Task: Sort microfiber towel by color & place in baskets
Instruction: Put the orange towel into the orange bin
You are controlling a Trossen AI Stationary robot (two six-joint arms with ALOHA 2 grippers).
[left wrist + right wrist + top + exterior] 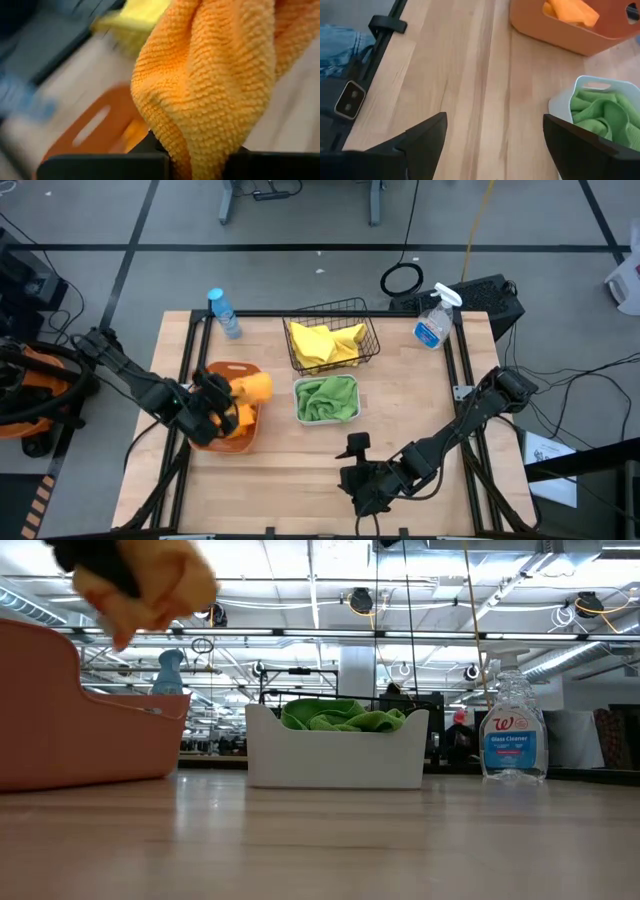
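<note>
Your left hand (pixel 228 408) is clamped on an orange microfiber towel (pixel 252 388), holding it bunched above the orange tub (pixel 228 370) at the left of the counter (pixel 300 480). In the left wrist view the towel (pixel 215 80) hangs down between the dark fingers (pixel 105 167), with the tub's handle slot below it. More orange cloth (pixel 570 11) already lies inside the tub.

Beside the tub, near the counter's middle, you have the white bin (pixel 297 402) with a green towel (pixel 328 398) in it. Just behind that sits the black wire basket (pixel 372 330) holding a yellow towel (pixel 325 342).

Your right hand (pixel 352 448) waits high over the near edge of the counter, its fingers (pixel 420 140) spread wide with nothing between them.

A glass-cleaner spray bottle (pixel 434 318) stands at the far right corner, and a small water bottle (pixel 223 312) at the far left.
</note>
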